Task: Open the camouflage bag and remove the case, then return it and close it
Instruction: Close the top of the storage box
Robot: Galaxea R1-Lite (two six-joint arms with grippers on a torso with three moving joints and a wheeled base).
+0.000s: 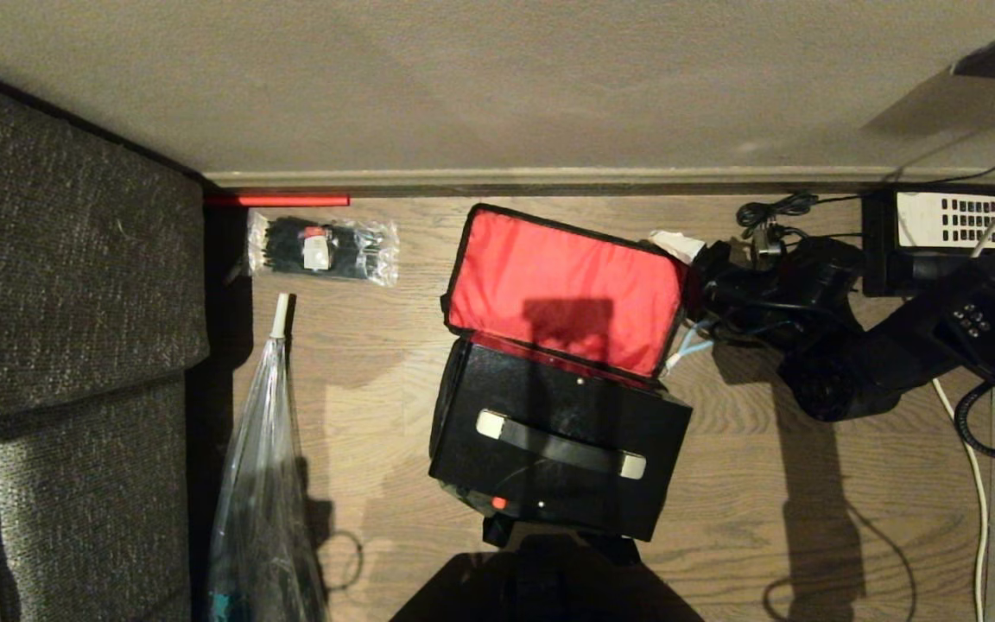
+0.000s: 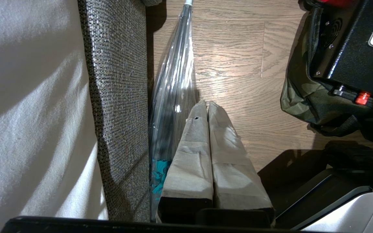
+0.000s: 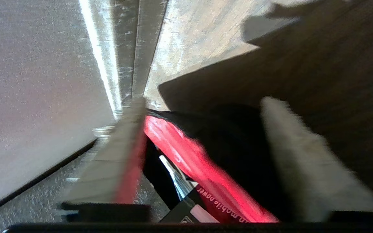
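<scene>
Boxy soft camouflage bag (image 1: pixel 463 497) of green-and-dark fabric stands mid-floor on wood planks, lid flap thrown open toward the far wall, bright red lining (image 1: pixel 567 294) facing up. Little of the camouflage fabric shows from the head view; the left wrist view shows its side wall (image 2: pixel 298 94) bulging beneath the load.

Flat black rectangular hard case (image 1: pixel 558 436), speckled sheen, sits in the bag's mouth, filling it. Long black handle with whitish ends (image 1: pixel 560 443) lies across its top; small red latch (image 1: pixel 498 502) on the near edge.

Right gripper (image 1: pixel 679 246), pale padded fingers (image 3: pixel 306 161), is at the lid flap's far right corner. Fingers spread, the red-lined flap edge (image 3: pixel 186 152) passing between them; contact with the fabric cannot be told. In that view a label reads "mobile power" on the red, the rest cut off.

Left gripper (image 2: pixel 207 105) hangs low at the near left, off the bag, its cloth-wrapped fingers pressed together with nothing between them, beside a folded clear plastic umbrella (image 1: pixel 260 484).

Far left by the skirting: clear packet of black zip ties (image 1: pixel 323 249). Grey woven sofa (image 1: pixel 66 302) along the left. Black telephone with white keypad (image 1: pixel 947 226) at far right.
</scene>
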